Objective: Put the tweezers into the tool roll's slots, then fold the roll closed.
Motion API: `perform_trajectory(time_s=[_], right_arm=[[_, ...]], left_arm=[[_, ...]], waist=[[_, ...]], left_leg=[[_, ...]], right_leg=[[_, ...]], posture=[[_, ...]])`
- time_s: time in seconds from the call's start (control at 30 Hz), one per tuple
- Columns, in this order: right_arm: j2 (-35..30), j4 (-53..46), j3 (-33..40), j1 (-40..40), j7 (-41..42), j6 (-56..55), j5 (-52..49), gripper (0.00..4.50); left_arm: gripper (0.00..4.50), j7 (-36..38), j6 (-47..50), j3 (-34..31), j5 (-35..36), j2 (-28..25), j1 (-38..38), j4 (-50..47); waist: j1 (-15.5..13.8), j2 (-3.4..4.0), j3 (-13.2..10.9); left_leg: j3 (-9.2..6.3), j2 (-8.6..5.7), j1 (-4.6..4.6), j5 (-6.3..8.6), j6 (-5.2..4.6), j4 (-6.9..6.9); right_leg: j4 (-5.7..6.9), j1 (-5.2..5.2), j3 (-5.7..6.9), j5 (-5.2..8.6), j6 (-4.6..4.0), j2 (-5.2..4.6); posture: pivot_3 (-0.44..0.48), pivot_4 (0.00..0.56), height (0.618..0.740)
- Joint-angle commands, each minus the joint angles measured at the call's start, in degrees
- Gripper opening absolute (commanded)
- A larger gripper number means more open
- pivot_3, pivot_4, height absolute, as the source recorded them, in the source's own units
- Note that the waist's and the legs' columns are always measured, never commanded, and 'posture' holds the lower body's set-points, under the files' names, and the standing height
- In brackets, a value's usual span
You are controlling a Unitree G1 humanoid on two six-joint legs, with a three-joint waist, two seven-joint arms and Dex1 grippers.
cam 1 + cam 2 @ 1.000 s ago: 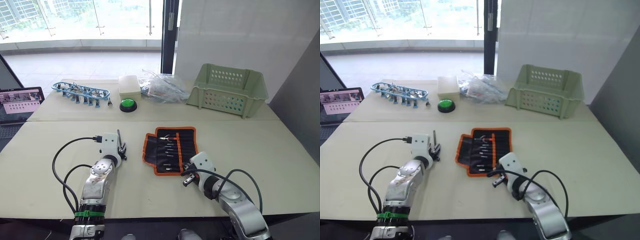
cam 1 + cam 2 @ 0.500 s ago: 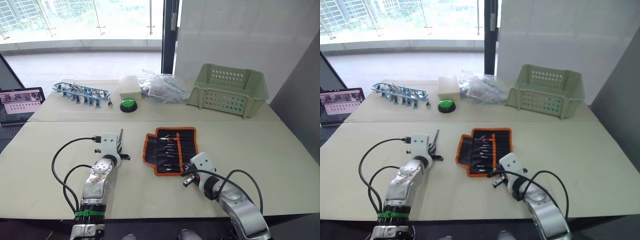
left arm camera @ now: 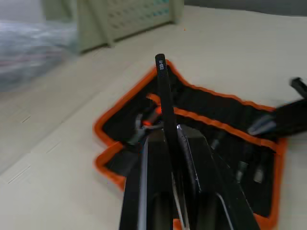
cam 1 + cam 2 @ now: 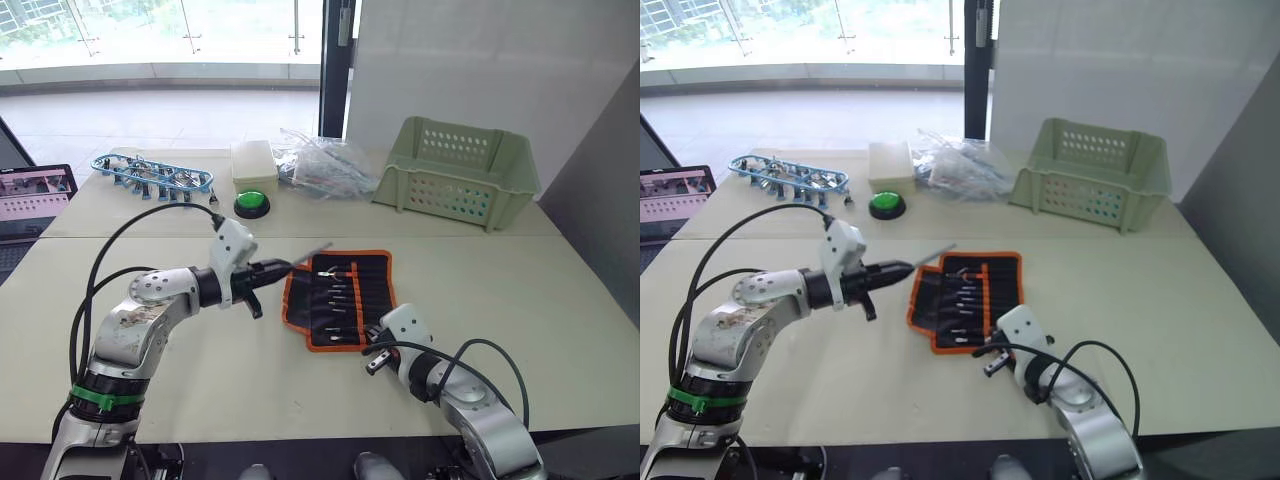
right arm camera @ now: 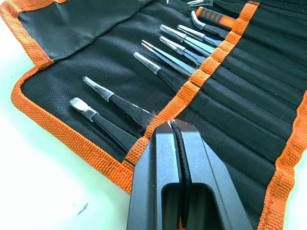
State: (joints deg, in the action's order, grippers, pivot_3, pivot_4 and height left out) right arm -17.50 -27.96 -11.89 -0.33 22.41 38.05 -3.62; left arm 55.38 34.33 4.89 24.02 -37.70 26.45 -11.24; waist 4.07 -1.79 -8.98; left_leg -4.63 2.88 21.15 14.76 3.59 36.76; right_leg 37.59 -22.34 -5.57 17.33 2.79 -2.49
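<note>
Pale tabletop (image 4: 560,300) carries the open black fabric tool roll w/ orange trim (image 4: 340,298), pinned at its near edge by the clenched right end effector (image 4: 375,357) so the left end effector (image 4: 272,269), gripping a slim black tweezer (image 4: 306,251), can aim at a slot.

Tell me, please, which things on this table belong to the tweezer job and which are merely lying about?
Belonging:
- tool roll, open
- tweezer in left gripper
- tweezers already slotted
- right gripper on the roll

Lying about:
- green basket
- blue rack
- green button
- plastic bags
- laptop
</note>
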Motion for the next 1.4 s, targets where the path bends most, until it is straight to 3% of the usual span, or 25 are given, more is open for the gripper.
perform_trajectory(time_s=[0.03,0.3,0.5,1.23,1.4], right_arm=[[-0.45,1.80,-1.80,1.79,0.54,3.44,-0.67,0.00],[0.19,0.30,-1.52,2.99,-0.66,4.30,-0.56,0.00],[0.67,-0.45,-1.40,3.87,-1.77,4.69,-0.62,0.00],[1.38,-0.74,-1.81,4.33,-3.17,4.74,-0.69,0.00],[1.46,-1.44,-1.96,5.24,-3.76,4.75,-0.68,0.00]], left_arm=[[0.03,7.92,-1.36,6.58,-2.72,-3.15,3.70,1.15],[0.03,11.85,-7.06,14.99,-11.40,-1.51,13.03,10.87],[0.03,15.26,-12.93,19.35,-17.64,-1.84,14.98,14.10],[0.03,16.78,-18.65,22.23,-25.09,7.50,19.26,21.22],[0.03,15.24,-20.60,23.14,-26.75,12.30,21.51,25.99]], waist=[[-0.11,0.00,-0.13],[-0.22,-0.10,-0.24],[-0.36,-0.08,-0.26],[-0.63,-0.08,-0.26],[-1.28,-0.08,-0.26]], left_leg=[[-0.02,0.00,0.01,0.00,0.00,0.00],[-0.01,0.00,0.08,0.01,-0.03,0.00],[-0.01,-0.01,0.17,0.02,-0.04,0.00],[-0.01,-0.01,0.17,0.01,-0.05,0.09],[-0.01,-0.03,0.17,0.01,-0.05,0.12]], right_leg=[[0.00,-0.01,0.00,0.04,0.06,0.01],[-0.03,-0.02,0.00,0.03,0.05,0.00],[-0.07,-0.06,0.00,-0.06,-0.12,0.00],[0.04,-0.05,0.00,-0.07,-0.13,0.00],[0.03,-0.02,0.00,-0.07,-0.13,0.00]], posture=[[0.000,0.150,0.713],[0.000,0.150,0.713],[0.000,0.150,0.713],[0.000,0.150,0.713],[0.000,0.150,0.713]])
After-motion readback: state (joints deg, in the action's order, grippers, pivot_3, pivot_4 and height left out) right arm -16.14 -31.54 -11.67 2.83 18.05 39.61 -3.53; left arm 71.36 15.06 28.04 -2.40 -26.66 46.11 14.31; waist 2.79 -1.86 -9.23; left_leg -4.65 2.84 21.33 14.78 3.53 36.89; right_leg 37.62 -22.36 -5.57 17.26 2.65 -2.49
